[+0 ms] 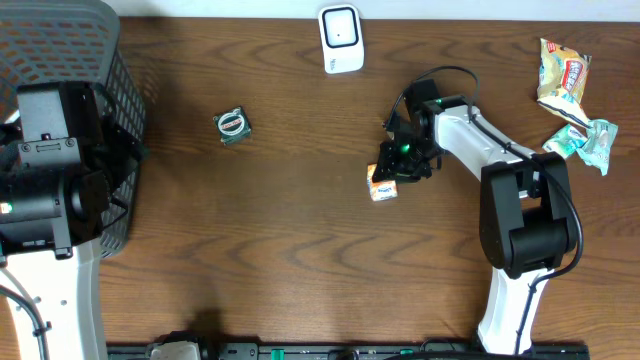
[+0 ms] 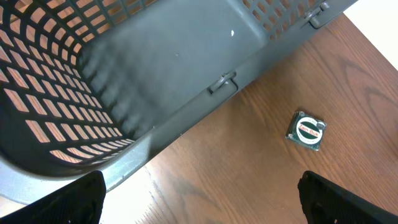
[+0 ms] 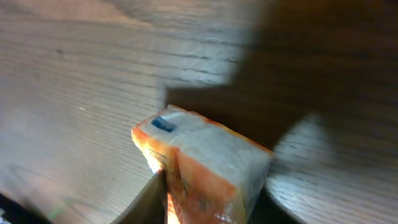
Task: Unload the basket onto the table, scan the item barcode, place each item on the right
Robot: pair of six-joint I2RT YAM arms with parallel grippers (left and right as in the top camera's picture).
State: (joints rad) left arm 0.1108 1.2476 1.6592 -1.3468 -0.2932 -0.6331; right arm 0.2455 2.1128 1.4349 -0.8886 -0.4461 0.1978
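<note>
Right gripper (image 1: 393, 172) narrowed onto small orange-and-white box (image 3: 205, 168), box pinched between its fingers, blue mark on top, print too blurred to read, left gripper (image 2: 202, 202) spread wide, green packet (image 2: 306, 130) ahead of one fingertip, label unreadable

The left arm (image 1: 45, 195) and right arm (image 1: 520, 215) have white tubular links, boxy black joint housings and a thin looping black cable (image 1: 443, 69).
</note>
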